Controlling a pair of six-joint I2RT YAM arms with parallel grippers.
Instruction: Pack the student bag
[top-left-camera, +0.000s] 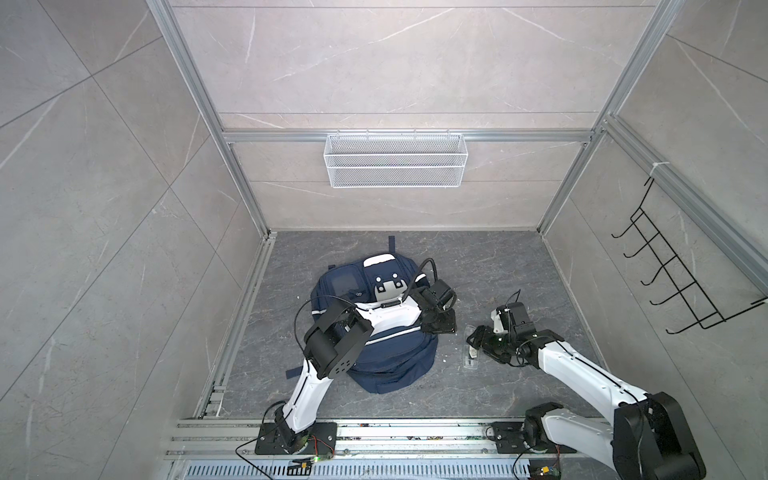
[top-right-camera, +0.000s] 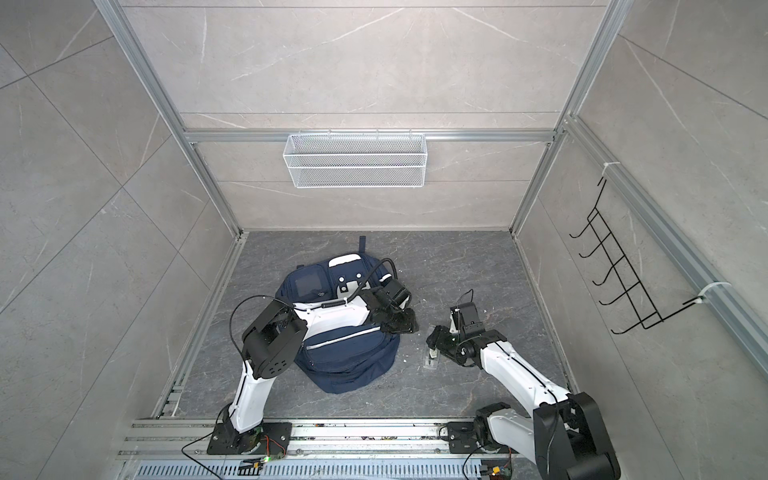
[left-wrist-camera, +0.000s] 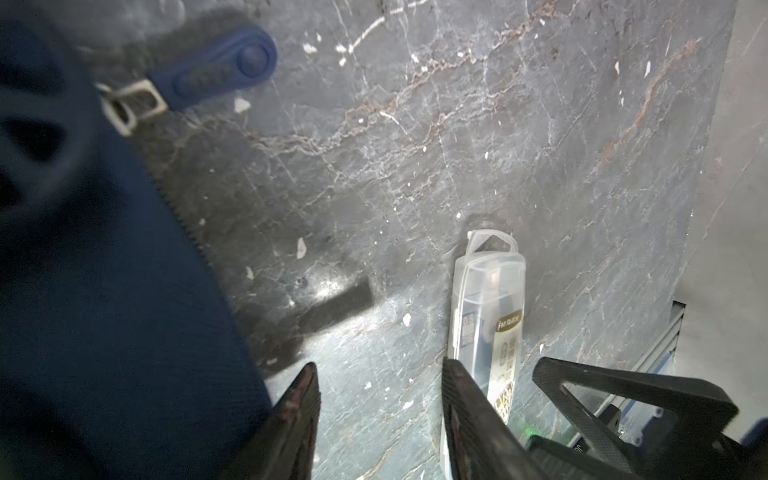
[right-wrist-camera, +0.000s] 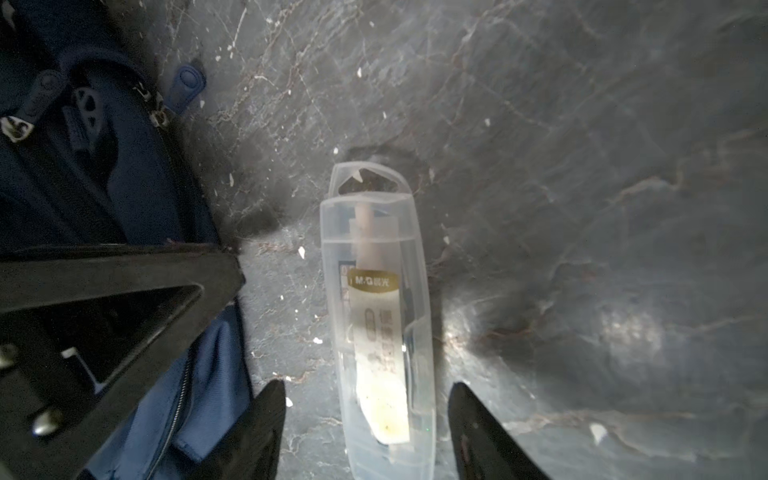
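The student bag (top-left-camera: 390, 365) (top-right-camera: 349, 370), navy with white patches and silver stripes, lies flat on the dark floor in both top views. My left arm reaches across it. The left gripper (top-left-camera: 440, 326) (left-wrist-camera: 380, 365) hangs at the bag's right edge, open, with only bare floor between its fingers. A blue zip pull (left-wrist-camera: 216, 70) rests on the floor beside the bag fabric (left-wrist-camera: 104, 291). To the right lies a clear plastic case (top-left-camera: 471, 355) (right-wrist-camera: 374, 311) with a labelled item inside. My right gripper (top-left-camera: 473, 336) (right-wrist-camera: 368, 385) is open and straddles the case's near end, with gaps on both sides.
A white mesh basket (top-left-camera: 395, 160) hangs on the back wall. A black hook rack (top-left-camera: 681, 282) is fixed to the right wall. Aluminium rails (top-left-camera: 374, 432) run along the front and left floor edges. Small white flecks dot the floor.
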